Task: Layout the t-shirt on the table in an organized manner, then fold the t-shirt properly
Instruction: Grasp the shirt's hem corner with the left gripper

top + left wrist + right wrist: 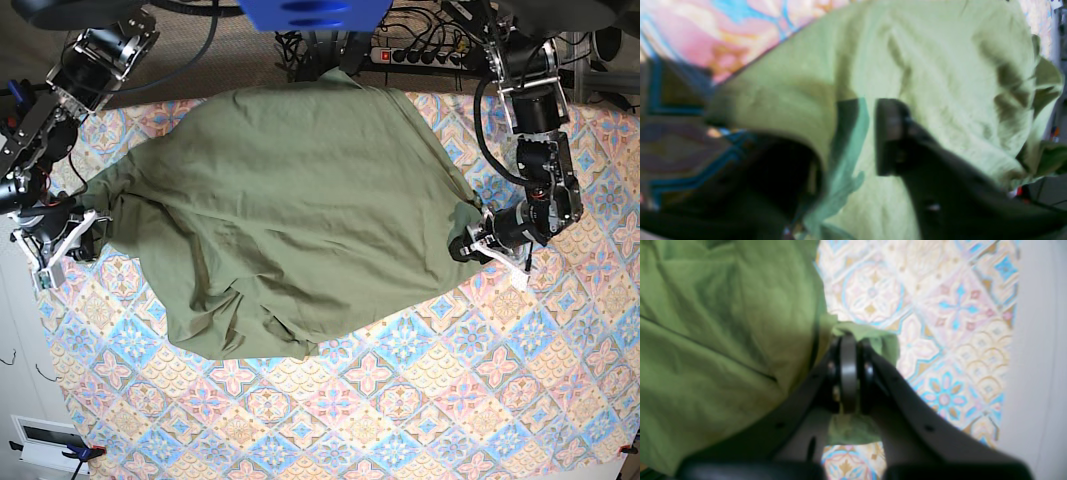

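Base view: shirt point(290, 210) looks soft, light; we take its edges. Right gripper point(848, 340) pinches cloth; left gripper point(870, 136) jaws unclear.

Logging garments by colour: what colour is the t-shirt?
Plain olive green; the t-shirt shows best in the base view.

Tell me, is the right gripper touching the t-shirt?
Touching. In the right wrist view the right gripper is shut on a bunched edge of the t-shirt, with green cloth poking out above and below its fingers.
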### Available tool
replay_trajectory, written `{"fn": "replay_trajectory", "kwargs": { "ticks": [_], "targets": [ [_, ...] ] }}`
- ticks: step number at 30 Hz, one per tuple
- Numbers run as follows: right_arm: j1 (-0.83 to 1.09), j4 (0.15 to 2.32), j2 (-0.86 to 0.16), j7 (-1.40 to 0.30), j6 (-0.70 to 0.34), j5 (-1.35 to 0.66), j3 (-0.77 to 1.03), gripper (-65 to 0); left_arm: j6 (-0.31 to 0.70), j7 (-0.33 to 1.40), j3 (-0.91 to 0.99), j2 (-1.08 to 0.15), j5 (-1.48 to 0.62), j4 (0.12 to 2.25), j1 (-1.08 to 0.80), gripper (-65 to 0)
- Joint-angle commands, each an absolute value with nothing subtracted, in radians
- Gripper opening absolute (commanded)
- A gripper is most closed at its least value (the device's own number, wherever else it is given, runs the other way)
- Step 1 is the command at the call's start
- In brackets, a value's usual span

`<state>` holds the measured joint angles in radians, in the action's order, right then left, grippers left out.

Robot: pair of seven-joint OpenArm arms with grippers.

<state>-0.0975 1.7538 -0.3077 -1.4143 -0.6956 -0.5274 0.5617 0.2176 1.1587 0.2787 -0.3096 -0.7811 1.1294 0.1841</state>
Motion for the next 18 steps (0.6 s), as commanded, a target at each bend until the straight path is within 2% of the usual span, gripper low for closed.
{"fn": "replay_trajectory", "kwargs": {
  "ticks": [1, 2, 3, 9, 16, 18],
  "targets": [
    [-0.114, 1.770, -0.328, -1.396, -0.698, -0.539, 0.570, -64.8, 0.220, 1.161, 0.278, -0.317, -0.776, 1.136, 0.197, -56.2],
    [-0.108, 1.770, -0.328, -1.396, -0.698, -0.539, 0.581, -64.8, 0.220, 1.144, 0.278, -0.320, -0.773, 1.136, 0.200, -63.8],
    [-0.094, 1.770, -0.328, -1.396, -0.698, -0.539, 0.593, -64.8, 0.220, 1.133, 0.278, -0.325, -0.769, 1.136, 0.211, -65.0],
    [-0.059, 1.768, -0.328, -1.394, -0.698, -0.598, 0.613, -64.8, 0.220, 1.092, 0.282, -0.390, -0.727, 1.116, 0.277, -65.0],
    [-0.033, 1.768, -0.328, -1.396, -0.698, -0.605, 0.613, -64.8, 0.222, 0.977, 0.275, -0.456, -0.662, 0.811, 0.506, -65.0],
    [-0.022, 1.768, -0.328, -1.396, -0.698, -0.605, 0.613, -64.8, 0.222, 0.932, 0.222, -0.458, -0.627, 0.757, 0.573, -65.0]
  ]
}}
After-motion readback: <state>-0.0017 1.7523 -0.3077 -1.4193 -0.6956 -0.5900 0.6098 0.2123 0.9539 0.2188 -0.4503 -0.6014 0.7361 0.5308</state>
